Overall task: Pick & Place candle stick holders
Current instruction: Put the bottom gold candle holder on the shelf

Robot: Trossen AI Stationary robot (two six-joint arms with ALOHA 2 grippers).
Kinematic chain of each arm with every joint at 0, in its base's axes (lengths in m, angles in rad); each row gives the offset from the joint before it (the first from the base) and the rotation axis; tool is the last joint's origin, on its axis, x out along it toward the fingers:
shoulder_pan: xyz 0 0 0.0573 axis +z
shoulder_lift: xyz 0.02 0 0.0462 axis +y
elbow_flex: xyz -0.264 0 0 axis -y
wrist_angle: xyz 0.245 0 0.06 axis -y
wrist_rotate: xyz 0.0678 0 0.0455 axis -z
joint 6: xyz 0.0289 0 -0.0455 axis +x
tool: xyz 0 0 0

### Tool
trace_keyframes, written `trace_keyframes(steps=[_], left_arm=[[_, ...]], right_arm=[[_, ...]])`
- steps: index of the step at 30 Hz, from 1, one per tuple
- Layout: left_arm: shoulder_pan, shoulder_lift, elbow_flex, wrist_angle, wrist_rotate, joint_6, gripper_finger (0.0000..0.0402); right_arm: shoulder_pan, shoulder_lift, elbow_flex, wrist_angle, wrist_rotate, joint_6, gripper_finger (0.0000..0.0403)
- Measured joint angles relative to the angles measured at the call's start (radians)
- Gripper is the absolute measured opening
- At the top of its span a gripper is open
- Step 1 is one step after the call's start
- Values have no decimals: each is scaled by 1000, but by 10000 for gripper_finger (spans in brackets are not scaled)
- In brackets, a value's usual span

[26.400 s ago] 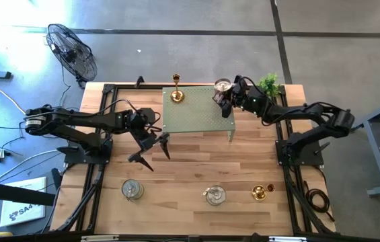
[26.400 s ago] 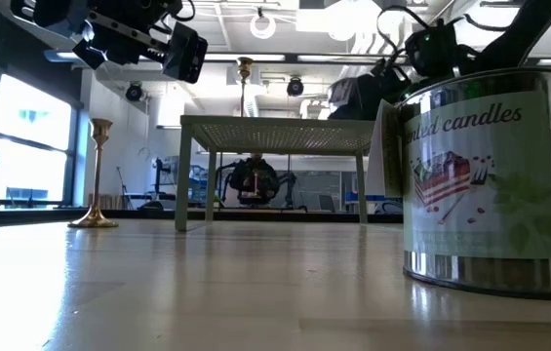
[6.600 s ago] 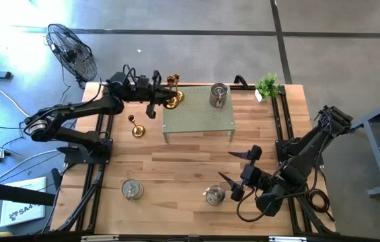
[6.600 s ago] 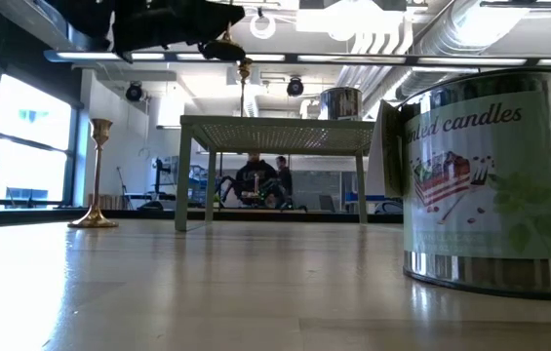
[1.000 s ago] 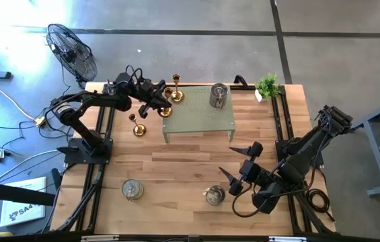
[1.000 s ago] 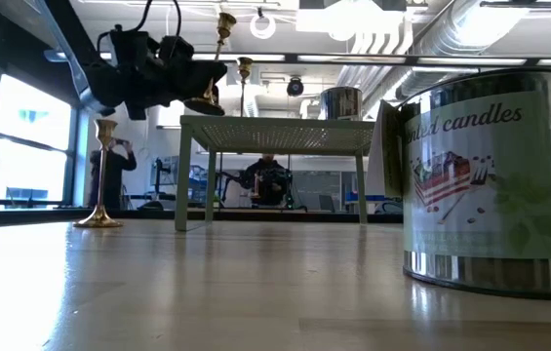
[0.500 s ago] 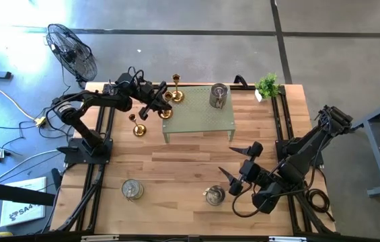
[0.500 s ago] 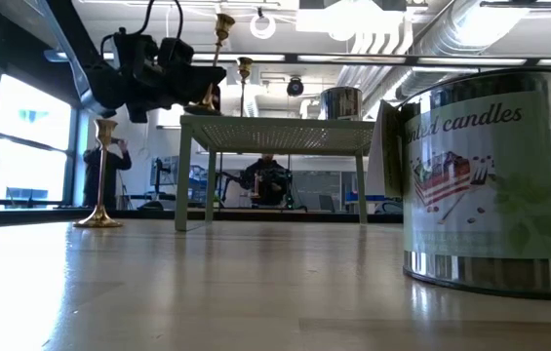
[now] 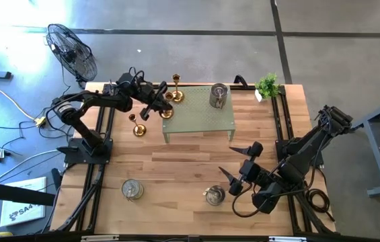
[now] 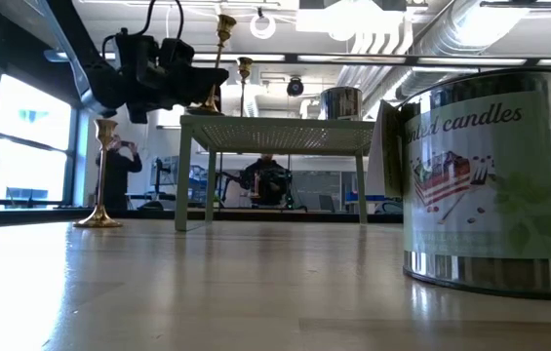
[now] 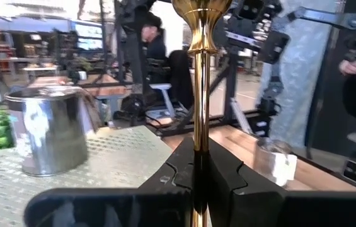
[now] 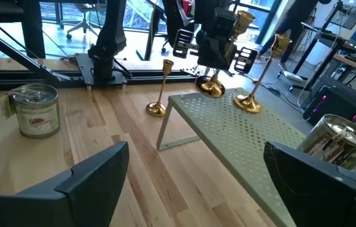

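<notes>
My left gripper [image 9: 157,105] is shut on a gold candle stick holder [image 10: 218,58] at the left edge of the green perforated stand [image 9: 198,114]. A second gold holder [image 9: 176,94] and a silvery tin holder [image 9: 218,95] stand on the stand's top. A third gold holder [image 9: 136,128] stands on its round base on the table, left of the stand. Two more tin holders [image 9: 132,189] [image 9: 214,195] sit near the front edge. My right gripper [image 9: 239,163] hangs open above the table, near the right-hand tin, holding nothing. My left gripper pinches the gold holder's thin stem [image 11: 198,142] between its two fingers, low down, just above the round base [image 10: 207,103]. The fingers come about level from the table's left side and lie across the stem. The holder stands nearly upright, its base just over the stand's left edge; whether it touches the stand, I cannot tell.
A small green potted plant [image 9: 268,84] stands at the far right corner. A floor fan [image 9: 72,50] stands beyond the table's far left corner. People show in the room behind the table. Bare wood lies between the stand and the front tins.
</notes>
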Motion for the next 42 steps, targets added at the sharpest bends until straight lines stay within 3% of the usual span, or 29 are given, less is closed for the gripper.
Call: trace_keyframes(steps=[11,21,42], left_arm=[[-11,29,0,14,-21,6,7],[-11,105,5,124,-22,-46,7],[-11,111,5,129,-22,-46,7]], right_arm=[[-26,0,0,0,-7,-1,362],[-26,0,0,0,-8,-1,362],[-26,0,0,0,-8,-1,362]])
